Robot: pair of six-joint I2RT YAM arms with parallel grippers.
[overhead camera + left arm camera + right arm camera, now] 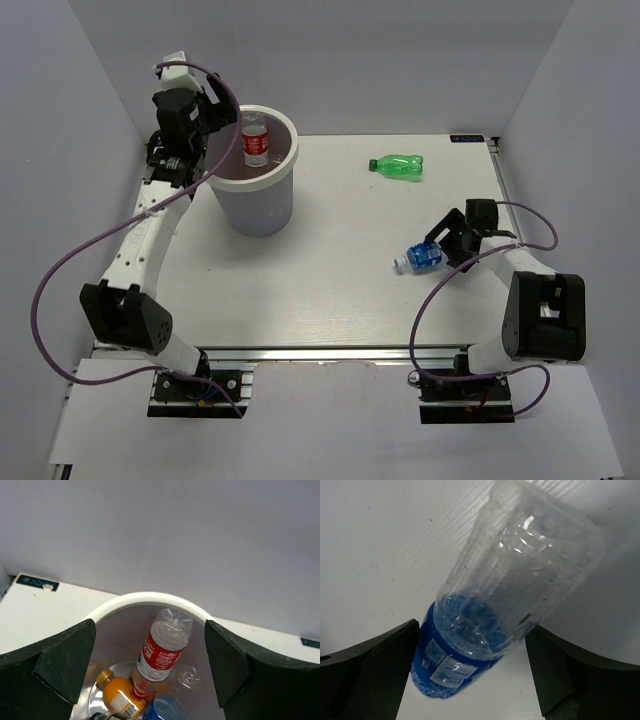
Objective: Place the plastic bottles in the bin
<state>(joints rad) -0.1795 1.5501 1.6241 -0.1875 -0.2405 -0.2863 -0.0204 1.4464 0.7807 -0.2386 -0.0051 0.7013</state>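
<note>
Black fingers of the left gripper frame the bottom of the left wrist view, standing wide apart with nothing between them. They hang directly over the open mouth of the bin.

On the table, the white bin sits at upper left of the overhead view. The right gripper, at middle right, also has its jaws spread wide. They straddle a clear blue-labelled bottle lying on the tabletop, and I see no contact yet.

Inside the bin, a red-labelled bottle leans cap-down against the wall. An orange bottle and the top of a blue-labelled one lie on the floor below it. The rest of the floor is hidden.

Two bottles are clearly left outside. One is the bottle under the right gripper. The other is a green bottle on its side toward the upper right, well apart from both arms. By my reckoning the job is at least half done.
</note>
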